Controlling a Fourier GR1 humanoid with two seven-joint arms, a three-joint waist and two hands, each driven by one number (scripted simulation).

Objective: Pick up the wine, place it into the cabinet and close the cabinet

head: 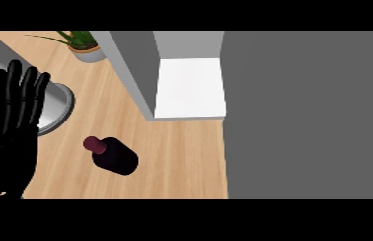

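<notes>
Head view shows a light wooden counter (pixel 182 161) running up to a plain grey panel (pixel 299 111) on the right; one cabinet (pixel 191 87) stands open at the back, its inside white; one wine bottle (pixel 115 158), dark with a red cap, sits on the bare wood in front of the cabinet and left of it, touching nothing; one potted plant (pixel 82 43) is in the far left corner; one paper-towel roll on a round metal base stands at the left; one left hand (pixel 18 131) rests at the left edge, fingers straight and spread, holding nothing.
</notes>
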